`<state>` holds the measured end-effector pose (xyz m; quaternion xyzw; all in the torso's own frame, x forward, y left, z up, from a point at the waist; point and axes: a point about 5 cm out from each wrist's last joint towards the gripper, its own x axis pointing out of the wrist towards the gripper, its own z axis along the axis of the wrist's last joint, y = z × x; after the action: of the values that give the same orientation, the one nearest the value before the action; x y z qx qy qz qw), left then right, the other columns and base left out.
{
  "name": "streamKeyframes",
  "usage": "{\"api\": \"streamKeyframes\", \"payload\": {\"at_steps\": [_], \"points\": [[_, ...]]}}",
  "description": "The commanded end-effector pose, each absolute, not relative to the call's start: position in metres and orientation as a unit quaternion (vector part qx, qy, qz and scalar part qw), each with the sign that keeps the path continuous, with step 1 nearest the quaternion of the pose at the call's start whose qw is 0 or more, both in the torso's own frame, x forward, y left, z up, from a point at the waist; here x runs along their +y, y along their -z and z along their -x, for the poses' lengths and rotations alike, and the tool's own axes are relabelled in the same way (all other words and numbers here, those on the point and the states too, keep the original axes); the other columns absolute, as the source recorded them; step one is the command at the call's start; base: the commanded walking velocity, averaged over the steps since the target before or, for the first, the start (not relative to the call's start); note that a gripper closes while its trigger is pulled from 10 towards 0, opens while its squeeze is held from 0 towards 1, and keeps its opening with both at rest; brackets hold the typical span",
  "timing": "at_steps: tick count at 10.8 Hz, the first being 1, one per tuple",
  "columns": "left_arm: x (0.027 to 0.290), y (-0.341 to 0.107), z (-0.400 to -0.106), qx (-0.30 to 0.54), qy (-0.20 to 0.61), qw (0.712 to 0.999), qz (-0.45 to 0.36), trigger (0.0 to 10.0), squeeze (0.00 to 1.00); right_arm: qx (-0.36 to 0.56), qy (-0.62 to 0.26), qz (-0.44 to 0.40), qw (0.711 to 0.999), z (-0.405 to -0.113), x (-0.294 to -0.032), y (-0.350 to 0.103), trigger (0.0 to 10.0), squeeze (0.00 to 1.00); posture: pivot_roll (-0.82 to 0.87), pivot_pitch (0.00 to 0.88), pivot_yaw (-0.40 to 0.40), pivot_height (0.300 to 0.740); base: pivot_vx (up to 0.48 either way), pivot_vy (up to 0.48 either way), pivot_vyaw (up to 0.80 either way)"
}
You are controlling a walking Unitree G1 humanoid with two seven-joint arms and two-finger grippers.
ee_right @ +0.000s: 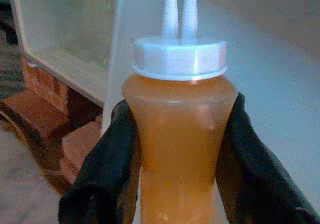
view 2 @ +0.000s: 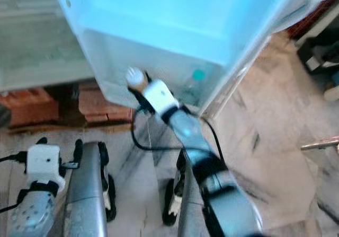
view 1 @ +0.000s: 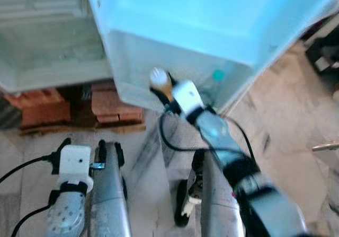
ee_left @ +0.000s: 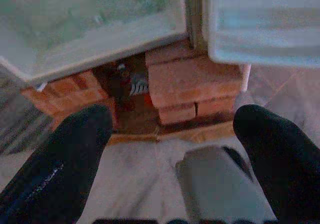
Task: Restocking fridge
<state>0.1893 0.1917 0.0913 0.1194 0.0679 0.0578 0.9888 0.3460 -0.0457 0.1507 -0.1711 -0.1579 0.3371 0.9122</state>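
My right gripper (view 1: pixel 165 92) is shut on a squeeze bottle of orange sauce (view 1: pixel 160 82) with a white cap. It holds the bottle upright against the low door shelf (view 1: pixel 137 62) of the open fridge door. In the right wrist view both black fingers (ee_right: pixel 105 179) press the sides of the squeeze bottle (ee_right: pixel 180 144), with the pale door behind it. A bottle with a teal cap (view 1: pixel 218 75) stands in the same door shelf to the right. My left gripper (view 1: pixel 82 148) hangs low on the left, open and holding nothing, its fingers (ee_left: pixel 65 159) pointing toward the bricks.
The fridge body (view 1: pixel 47 51) stands open at the left on stacked red bricks (view 1: pixel 111 105) and a wooden board. Two silver uprights (view 1: pixel 108 194) rise close below me. A black cable (view 1: pixel 169 141) loops off the right arm. Dark items (view 1: pixel 323 51) lie at the far right on the marble floor.
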Motion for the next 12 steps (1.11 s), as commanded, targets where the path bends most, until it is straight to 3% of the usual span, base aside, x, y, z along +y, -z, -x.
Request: {"api": "streamKeyframes", "payload": {"at_steps": [1,3,6,8,10,11,12], "points": [[0.191,-0.088,-0.181,0.086,-0.055,0.988,-0.120,10.0,0.00,-0.169,-0.335,0.192,0.907,-0.346,-0.046,-0.150,10.0,0.00,0.27,0.419,-0.112,0.539,0.000,0.000,0.00],[0.190,-0.091,-0.177,0.094,-0.055,0.987,-0.121,10.0,0.00,-0.217,-0.306,0.213,0.902,-0.354,-0.044,-0.168,10.0,0.00,0.28,0.428,-0.108,0.539,0.000,0.000,0.00],[0.190,-0.095,-0.178,0.096,-0.048,0.987,-0.122,10.0,0.00,-0.174,-0.232,0.246,0.925,-0.359,-0.073,-0.143,10.0,0.00,0.28,0.436,-0.095,0.539,0.000,0.000,0.00],[0.187,-0.095,-0.176,0.101,-0.041,0.986,-0.123,10.0,0.00,-0.056,-0.200,0.155,0.966,-0.354,-0.084,-0.105,10.0,0.00,0.29,0.439,-0.090,0.539,0.000,0.000,0.00],[0.188,-0.095,-0.177,0.105,-0.038,0.986,-0.123,10.0,0.00,-0.015,-0.175,0.111,0.978,-0.349,-0.087,-0.090,10.0,0.00,0.29,0.439,-0.085,0.539,0.000,0.000,0.00],[0.187,-0.095,-0.179,0.106,-0.031,0.986,-0.125,10.0,0.00,-0.004,-0.169,0.080,0.982,-0.350,-0.091,-0.089,10.0,0.96,0.29,0.437,-0.084,0.539,0.000,0.000,0.00],[0.187,-0.095,-0.182,0.106,-0.031,0.986,-0.125,10.0,0.00,-0.010,-0.165,0.063,0.984,-0.354,-0.094,-0.095,10.0,1.00,0.29,0.434,-0.084,0.539,0.000,0.000,0.00]]}}
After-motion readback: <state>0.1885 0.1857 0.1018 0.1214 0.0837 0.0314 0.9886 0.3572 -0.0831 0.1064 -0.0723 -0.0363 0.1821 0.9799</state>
